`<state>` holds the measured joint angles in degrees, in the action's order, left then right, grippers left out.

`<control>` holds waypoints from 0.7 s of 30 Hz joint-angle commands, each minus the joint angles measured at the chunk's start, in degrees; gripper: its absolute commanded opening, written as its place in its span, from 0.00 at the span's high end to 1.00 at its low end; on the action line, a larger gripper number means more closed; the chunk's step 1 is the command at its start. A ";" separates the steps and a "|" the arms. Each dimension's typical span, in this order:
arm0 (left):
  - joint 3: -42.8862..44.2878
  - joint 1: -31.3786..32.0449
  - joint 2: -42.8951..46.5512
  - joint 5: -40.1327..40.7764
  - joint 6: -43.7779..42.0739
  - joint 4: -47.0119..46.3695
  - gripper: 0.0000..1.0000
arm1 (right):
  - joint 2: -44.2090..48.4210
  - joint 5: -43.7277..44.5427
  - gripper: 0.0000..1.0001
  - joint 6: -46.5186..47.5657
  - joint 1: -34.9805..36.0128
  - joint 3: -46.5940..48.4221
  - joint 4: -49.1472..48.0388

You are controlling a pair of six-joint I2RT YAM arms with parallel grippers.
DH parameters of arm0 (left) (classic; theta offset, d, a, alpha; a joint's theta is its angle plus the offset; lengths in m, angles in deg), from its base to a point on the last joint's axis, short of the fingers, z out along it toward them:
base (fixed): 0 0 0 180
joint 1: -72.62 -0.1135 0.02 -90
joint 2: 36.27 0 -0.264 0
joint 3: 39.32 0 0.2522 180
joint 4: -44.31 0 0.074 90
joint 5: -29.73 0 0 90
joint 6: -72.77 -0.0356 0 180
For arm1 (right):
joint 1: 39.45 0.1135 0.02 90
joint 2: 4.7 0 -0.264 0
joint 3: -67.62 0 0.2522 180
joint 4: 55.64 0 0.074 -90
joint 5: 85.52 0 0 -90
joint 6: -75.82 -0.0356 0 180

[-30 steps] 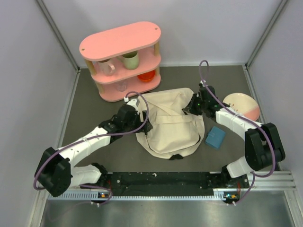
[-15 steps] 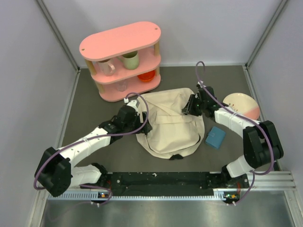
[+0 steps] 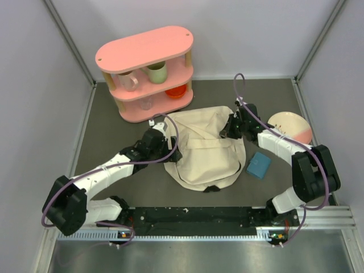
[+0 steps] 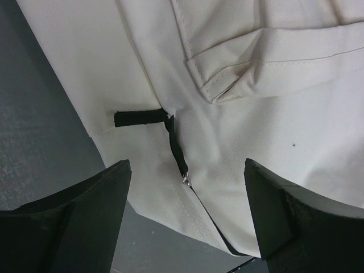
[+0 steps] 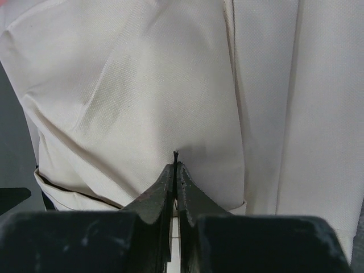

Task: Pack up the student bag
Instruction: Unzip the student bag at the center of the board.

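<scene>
Right fingers [image 5: 162,193] are pressed tight together, tips down on the cream cloth of the student bag [image 5: 114,102]. A thin dark sliver pokes up at the very tips, and whether that is a zipper pull pinched there, I cannot tell. Left fingers [image 4: 102,199] stand wide apart, gripping nothing. The bag's own zipper [image 4: 181,156] runs down the gap between them from a black tab [image 4: 139,118] at the bag's edge.

Moving outward, the bag lies flat on the grey bench [image 3: 114,131], with its long axis running far to near, as I judge it. The arms flank it, left fingers at its left edge and right fingers at its far right corner. Neither has far to travel, and the left, right over the zipper line, looks better placed to work it. A blue box [image 3: 259,165] waits just right of the bag, and a pink shelf [image 3: 145,74] stands off its far left corner.
</scene>
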<state>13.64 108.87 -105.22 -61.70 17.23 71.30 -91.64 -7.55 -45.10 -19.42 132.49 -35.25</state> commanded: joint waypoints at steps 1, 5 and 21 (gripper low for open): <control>-2.37 0.05 -1.19 0.90 1.22 -3.56 0.15 | 4.21 3.41 1.00 0.77 0.09 1.01 1.54; -4.13 0.05 -2.24 -0.15 1.93 -6.63 0.14 | 7.21 5.79 1.00 -0.98 5.26 2.23 1.54; -6.68 0.14 -7.52 -10.08 3.16 -19.12 0.17 | 3.71 22.75 1.00 -10.39 21.98 11.99 3.54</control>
<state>7.06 108.89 -112.65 -68.65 20.31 57.40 -85.52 11.88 -51.42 -0.36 137.83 -30.68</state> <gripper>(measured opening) 0.830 0.006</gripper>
